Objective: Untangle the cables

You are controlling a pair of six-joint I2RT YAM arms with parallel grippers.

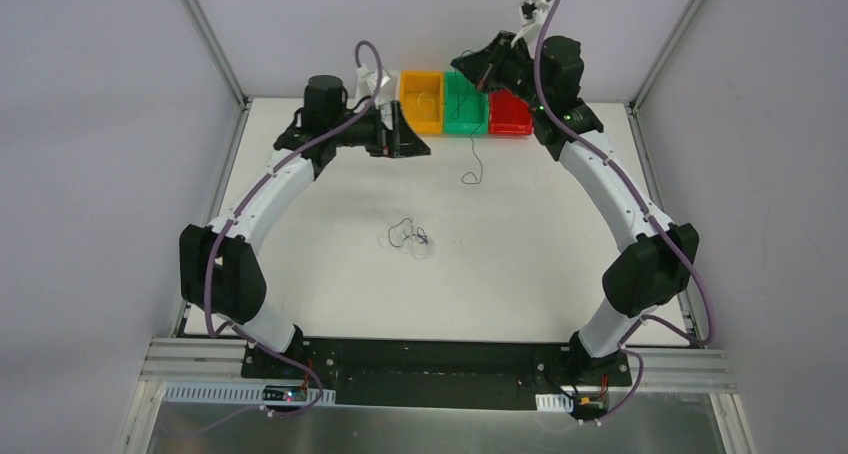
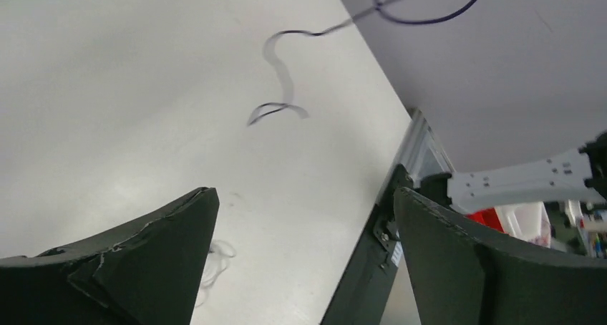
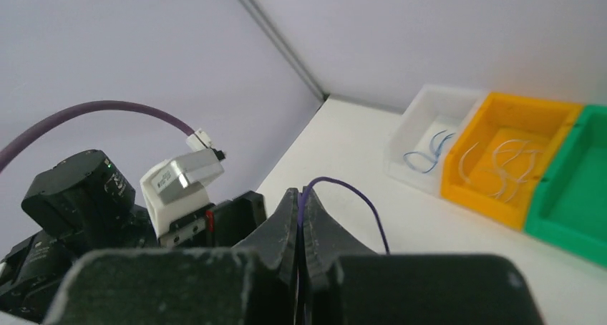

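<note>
surface (image 1: 560, 254) white, bins on far edge. left end effector (image 1: 405, 139) open beside yellow bin (image 1: 422, 128). right end effector (image 3: 299, 196) clamped on one dark cable (image 1: 473, 154), dangling before green bin (image 1: 455, 124). other cables (image 1: 410, 237) tangled mid-surface.

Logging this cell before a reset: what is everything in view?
table: one, white, under everything
white bin: one, white, far edge, holds blue wires
orange bin: one, orange, next along, holds white wires
green bin: one, green, next along
red bin: one, red, row's right end
tangled cables: one clump, dark and pale, mid-table
hanging cable: one, dark, from right gripper
left gripper: one, black, open
right gripper: one, black, shut on hanging cable
</note>
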